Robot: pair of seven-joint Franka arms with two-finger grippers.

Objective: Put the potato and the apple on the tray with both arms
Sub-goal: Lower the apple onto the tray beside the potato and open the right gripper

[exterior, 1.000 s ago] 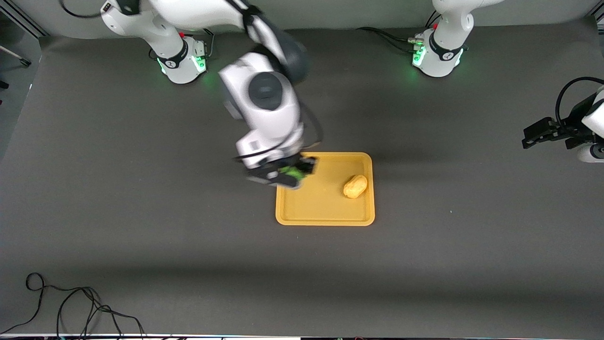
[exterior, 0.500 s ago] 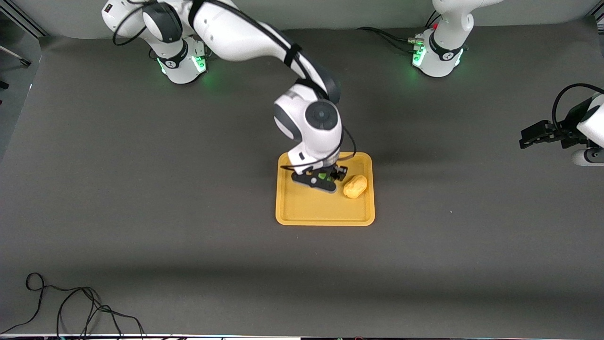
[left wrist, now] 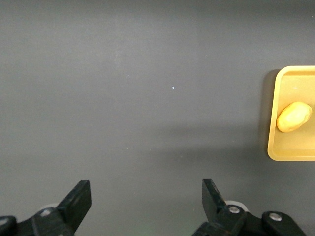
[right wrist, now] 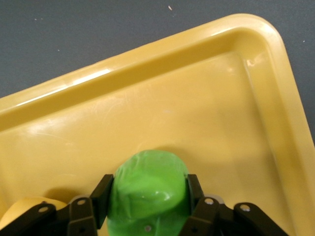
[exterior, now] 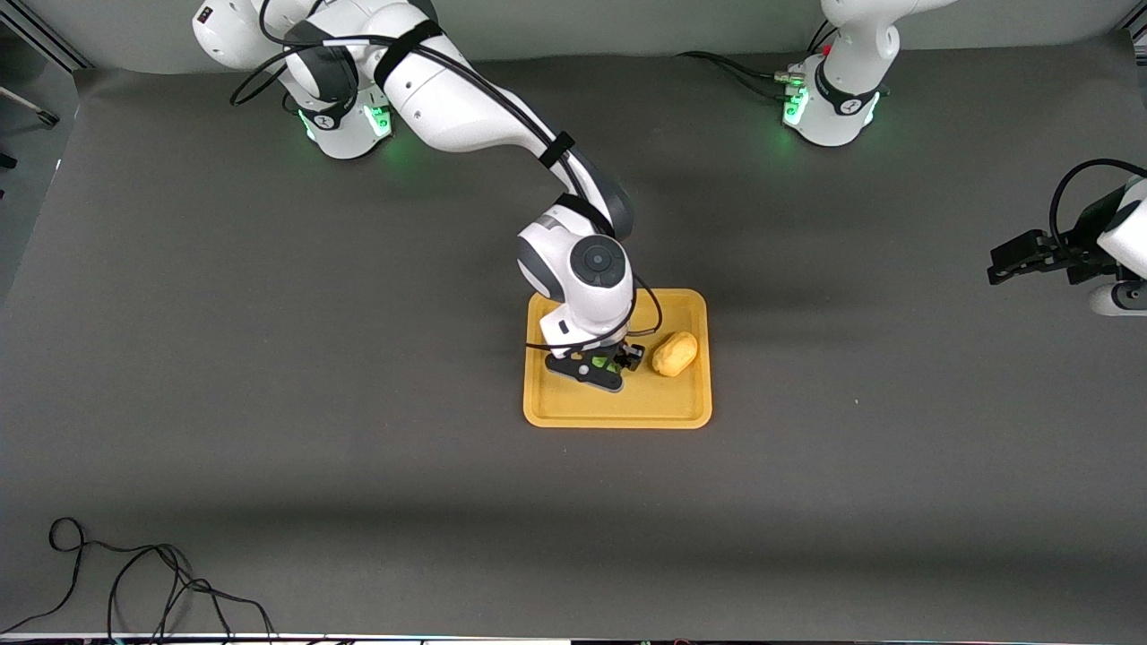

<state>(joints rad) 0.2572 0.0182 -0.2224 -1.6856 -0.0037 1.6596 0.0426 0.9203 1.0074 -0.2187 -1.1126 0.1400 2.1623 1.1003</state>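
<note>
Down over the tray [exterior: 618, 414], right claw [exterior: 599, 365] pinches the apple [right wrist: 147, 194]; left claw [left wrist: 146, 209] waits spread.

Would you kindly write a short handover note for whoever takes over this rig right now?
Right gripper: shut on the apple, low over the tray, beside the potato.
Left gripper: open, empty, waiting over bare table toward the left arm's end.
Potato: lying in the tray, toward the left arm's end of it.
Done: potato placed.
Left: release the apple onto the tray and withdraw the right arm. Whether the apple already touches the tray floor cannot be told.
</note>
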